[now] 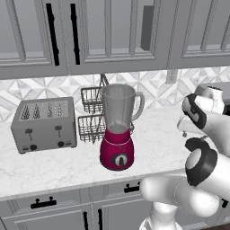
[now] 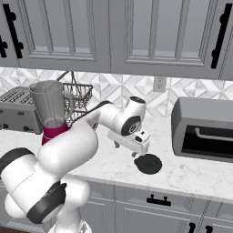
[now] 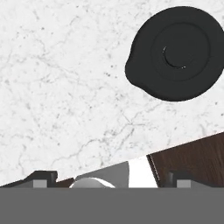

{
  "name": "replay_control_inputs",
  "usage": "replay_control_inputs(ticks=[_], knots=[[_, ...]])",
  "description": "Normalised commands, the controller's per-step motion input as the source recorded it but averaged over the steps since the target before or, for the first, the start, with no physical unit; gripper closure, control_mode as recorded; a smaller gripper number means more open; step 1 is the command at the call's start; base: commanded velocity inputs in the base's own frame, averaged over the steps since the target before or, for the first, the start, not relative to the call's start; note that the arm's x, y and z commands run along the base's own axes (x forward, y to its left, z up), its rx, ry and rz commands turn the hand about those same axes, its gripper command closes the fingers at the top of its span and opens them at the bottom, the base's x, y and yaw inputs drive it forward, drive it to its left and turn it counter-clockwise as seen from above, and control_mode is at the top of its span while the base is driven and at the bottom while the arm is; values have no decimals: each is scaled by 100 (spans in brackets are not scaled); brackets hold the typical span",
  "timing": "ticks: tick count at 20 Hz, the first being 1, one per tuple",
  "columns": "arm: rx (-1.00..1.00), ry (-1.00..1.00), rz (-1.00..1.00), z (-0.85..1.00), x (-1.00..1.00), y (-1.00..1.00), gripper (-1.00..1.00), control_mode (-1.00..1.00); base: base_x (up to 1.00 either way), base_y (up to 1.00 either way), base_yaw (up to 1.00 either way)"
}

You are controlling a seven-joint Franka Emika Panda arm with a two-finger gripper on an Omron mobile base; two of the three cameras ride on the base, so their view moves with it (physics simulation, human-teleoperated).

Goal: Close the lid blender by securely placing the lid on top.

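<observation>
One lid (image 2: 149,164) lies flat on the marble counter (image 2: 191,175) beside the wide-open gripper (image 2: 136,154), toaster oven (image 2: 204,129) nearby

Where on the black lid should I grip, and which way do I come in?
Judging by its pose, come straight down from above. The lid lies flat on the marble counter, so the sides offer little. Close the open tool on its raised centre, clear of the small spout lip facing lower left in the hand view; the round rim looks too wide to pinch.
</observation>
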Motion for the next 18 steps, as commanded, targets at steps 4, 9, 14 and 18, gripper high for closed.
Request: replay_control_inputs(ticks=[4,9,14,18], knots=[[0,4,-6,-50,1,-46,-100,-100,0,0,0],[0,5,-4,-33,21,-48,-100,-100,0,0,0],[0,8,0,-22,38,-23,-100,-100,0,0,0],[1,1,0,-10,29,-28,-100,-100,0,0,0]])
